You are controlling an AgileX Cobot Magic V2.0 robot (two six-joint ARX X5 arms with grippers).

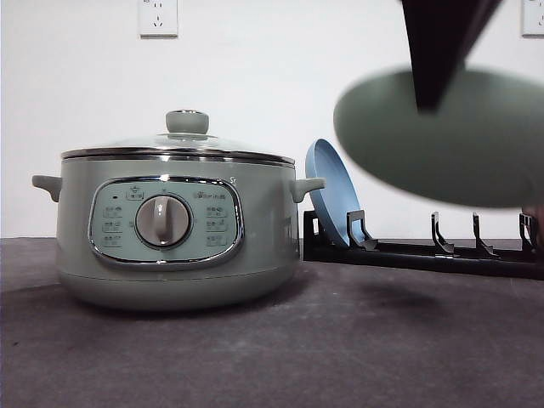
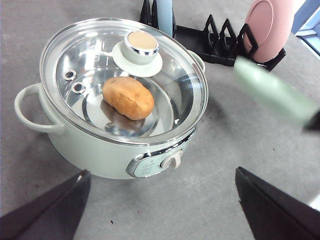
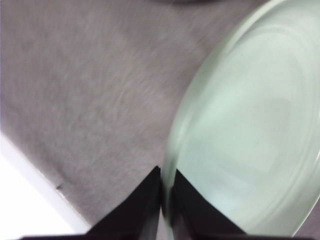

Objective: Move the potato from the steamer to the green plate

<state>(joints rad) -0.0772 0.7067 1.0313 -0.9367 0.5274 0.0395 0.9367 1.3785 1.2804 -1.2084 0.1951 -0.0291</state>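
Clamped on the rim of the green plate (image 3: 245,135), right gripper (image 3: 166,187), jaws pinched tight with the edge sandwiched between them; plate aloft and blurred (image 1: 450,136) above the black rack (image 1: 425,251), well clear of the table (image 1: 340,357). Best carried level and set flat on bare cloth near the steamer (image 1: 174,229), slowly, since a rim pinch lets a glossy plate swing. Left gripper (image 2: 160,200) spread wide, grasping nothing, poised short of the pot. Potato (image 2: 128,97) inside the steamer, under the glass lid (image 2: 165,80), green knob (image 2: 141,46) untouched. Blue plate (image 1: 331,191) upright in the rack, pink plate (image 2: 270,27) at its other end. Grey matte tabletop, white wall (image 1: 255,68) behind, socket (image 1: 158,17) up high.
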